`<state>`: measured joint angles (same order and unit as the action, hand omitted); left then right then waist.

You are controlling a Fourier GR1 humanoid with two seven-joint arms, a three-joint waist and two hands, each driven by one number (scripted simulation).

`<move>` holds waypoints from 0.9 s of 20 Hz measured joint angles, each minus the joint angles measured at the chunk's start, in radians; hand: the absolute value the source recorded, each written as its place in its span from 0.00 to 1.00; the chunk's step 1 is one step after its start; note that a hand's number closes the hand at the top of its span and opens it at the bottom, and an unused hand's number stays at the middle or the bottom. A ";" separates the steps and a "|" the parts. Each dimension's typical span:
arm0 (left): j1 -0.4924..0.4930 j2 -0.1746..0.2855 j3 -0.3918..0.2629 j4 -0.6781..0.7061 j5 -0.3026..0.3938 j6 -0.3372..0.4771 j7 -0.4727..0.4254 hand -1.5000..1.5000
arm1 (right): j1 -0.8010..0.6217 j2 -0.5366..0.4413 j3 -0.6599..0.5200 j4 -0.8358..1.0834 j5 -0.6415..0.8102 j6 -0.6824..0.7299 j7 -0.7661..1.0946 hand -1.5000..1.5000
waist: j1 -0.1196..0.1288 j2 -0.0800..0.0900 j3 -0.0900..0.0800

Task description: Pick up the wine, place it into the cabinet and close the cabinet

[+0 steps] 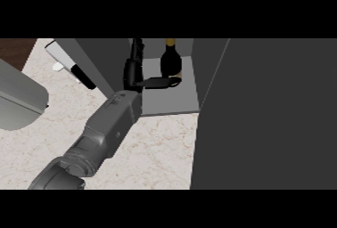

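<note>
The wine point(172, 57), a dark bottle with a gold-capped neck, stands upright on the pale shelf inside the open cabinet point(172, 103). My left hand point(134, 70) reaches into the cabinet just left of the bottle, fingers straight and pointing away. Its thumb point(162, 82) sticks out to the right and ends at the bottle's base. The fingers are not curled round the bottle. The grey left forearm point(108, 127) runs in from the lower left. The cabinet's dark door point(270, 116) stands open at the right. My right hand does not show.
A large grey rounded object point(16, 100) lies at the left edge of the speckled counter point(158, 151). A white item with a black handle point(79, 73) sits beside the cabinet's left wall point(99, 58). The open door fills the view's right side.
</note>
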<state>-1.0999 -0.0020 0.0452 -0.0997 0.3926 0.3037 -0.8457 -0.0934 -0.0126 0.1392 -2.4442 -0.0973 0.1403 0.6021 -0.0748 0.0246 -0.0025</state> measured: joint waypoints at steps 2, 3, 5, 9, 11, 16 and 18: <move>0.003 0.000 0.003 -0.005 0.011 -0.020 -0.007 0.00 | -0.012 0.002 0.004 -0.006 -0.001 -0.010 0.017 0.00 | -0.002 -0.001 0.000; 0.003 0.001 0.004 -0.005 0.020 -0.025 -0.007 0.00 | -0.027 0.004 0.013 -0.006 0.002 -0.021 0.030 0.00 | -0.003 -0.002 0.000; 0.005 0.000 -0.001 -0.008 0.034 -0.038 -0.006 0.00 | -0.021 0.006 0.019 -0.004 0.003 -0.027 0.024 0.00 | -0.002 -0.004 0.000; 0.012 0.000 -0.019 -0.020 0.069 -0.061 -0.010 0.00 | 0.000 0.004 0.017 -0.008 0.002 -0.021 0.015 0.00 | -0.003 -0.007 0.000; 0.021 0.000 -0.038 -0.029 0.090 -0.067 -0.013 0.00 | -0.002 0.000 0.008 -0.009 -0.002 -0.021 0.023 0.00 | -0.005 -0.011 0.001; 0.060 0.000 -0.106 -0.082 0.153 -0.079 -0.007 0.00 | 0.016 -0.003 0.001 -0.004 -0.004 -0.010 0.007 0.00 | -0.002 -0.019 0.002; 0.081 0.000 -0.147 -0.117 0.178 -0.074 0.001 0.00 | 0.018 -0.005 -0.010 -0.006 -0.006 -0.010 0.008 0.00 | 0.003 -0.020 0.002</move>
<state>-1.0187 -0.0017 -0.1016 -0.2169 0.5710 0.2295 -0.8447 -0.0751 -0.0180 0.1293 -2.4503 -0.1031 0.1304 0.6102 -0.0720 0.0047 -0.0007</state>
